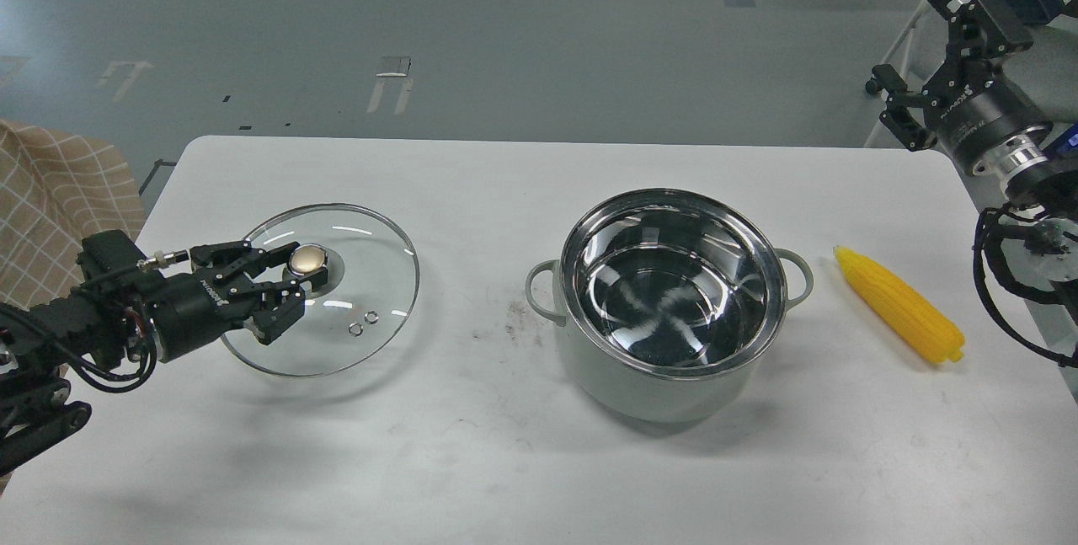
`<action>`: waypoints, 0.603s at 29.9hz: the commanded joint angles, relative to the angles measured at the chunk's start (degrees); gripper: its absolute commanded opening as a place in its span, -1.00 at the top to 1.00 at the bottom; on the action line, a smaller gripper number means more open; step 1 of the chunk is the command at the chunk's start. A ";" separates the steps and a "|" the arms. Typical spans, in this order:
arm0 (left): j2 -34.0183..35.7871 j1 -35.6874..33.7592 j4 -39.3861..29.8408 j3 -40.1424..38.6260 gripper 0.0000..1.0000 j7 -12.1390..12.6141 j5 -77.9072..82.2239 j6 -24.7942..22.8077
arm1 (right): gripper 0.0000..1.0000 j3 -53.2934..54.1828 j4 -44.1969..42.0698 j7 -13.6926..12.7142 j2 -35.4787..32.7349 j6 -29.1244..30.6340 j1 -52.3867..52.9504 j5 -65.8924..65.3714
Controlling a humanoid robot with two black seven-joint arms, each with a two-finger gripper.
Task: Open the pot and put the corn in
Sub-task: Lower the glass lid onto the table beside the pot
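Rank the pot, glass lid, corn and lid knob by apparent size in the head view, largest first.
1. pot
2. glass lid, slightly narrower across, though flat
3. corn
4. lid knob, smallest

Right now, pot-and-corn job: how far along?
Done: the grey-green steel-lined pot stands open and empty. In hand: the left gripper sits at the gold knob of the round glass lid, left of the pot. Left: the yellow plastic corn cob lies untouched on the table.

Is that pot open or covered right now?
Open. The pot shows its bare shiny inside, and the glass lid is off to its left held above the table.
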 commanded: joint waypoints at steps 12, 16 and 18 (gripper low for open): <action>-1.86 0.60 4.03 -0.16 0.58 0.00 1.92 0.08 | -1.00 0.08 0.00 0.00 0.15 0.00 -0.26 0.00; -3.00 0.78 5.00 0.01 0.56 0.00 2.01 0.08 | -1.00 0.17 -0.09 0.00 0.15 0.00 -0.26 0.00; -3.35 0.78 5.35 0.01 0.56 0.00 2.01 0.08 | -1.00 0.26 -0.09 0.00 0.15 0.00 -0.26 0.00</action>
